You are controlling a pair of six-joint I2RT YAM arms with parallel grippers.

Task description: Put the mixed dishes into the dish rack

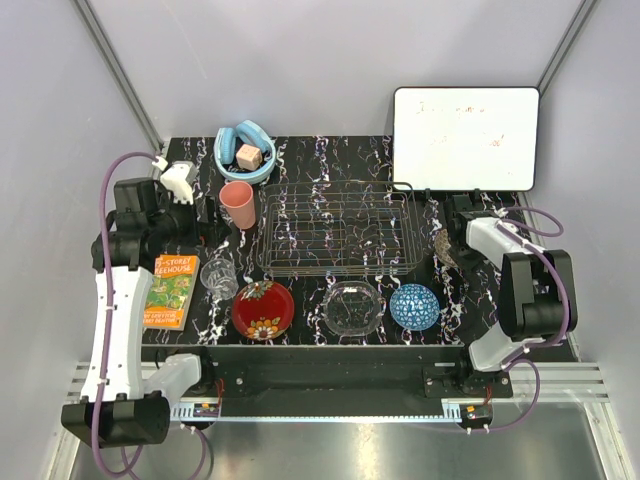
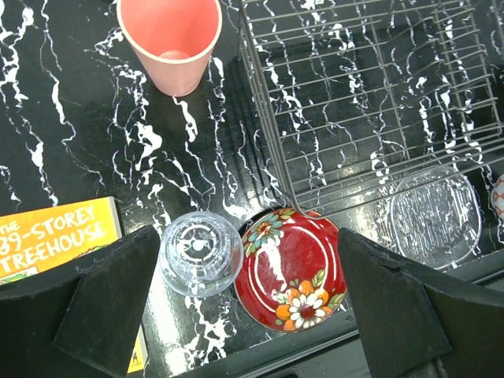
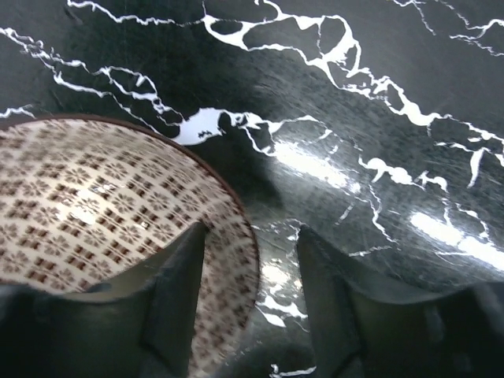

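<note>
The silver wire dish rack stands mid-table with nothing in it. The salmon-pink cup is upright at its left end. Along the front edge sit the glass tumbler, red floral bowl, clear glass bowl and blue patterned bowl. My left gripper hangs open above the tumbler and red bowl. My right gripper is open astride the pale speckled bowl's rim, one finger inside, one outside.
A yellow book lies at the front left. The light-blue ring with a wooden block sits at the back left. A white framed whiteboard leans at the back right, just behind the rack's right end.
</note>
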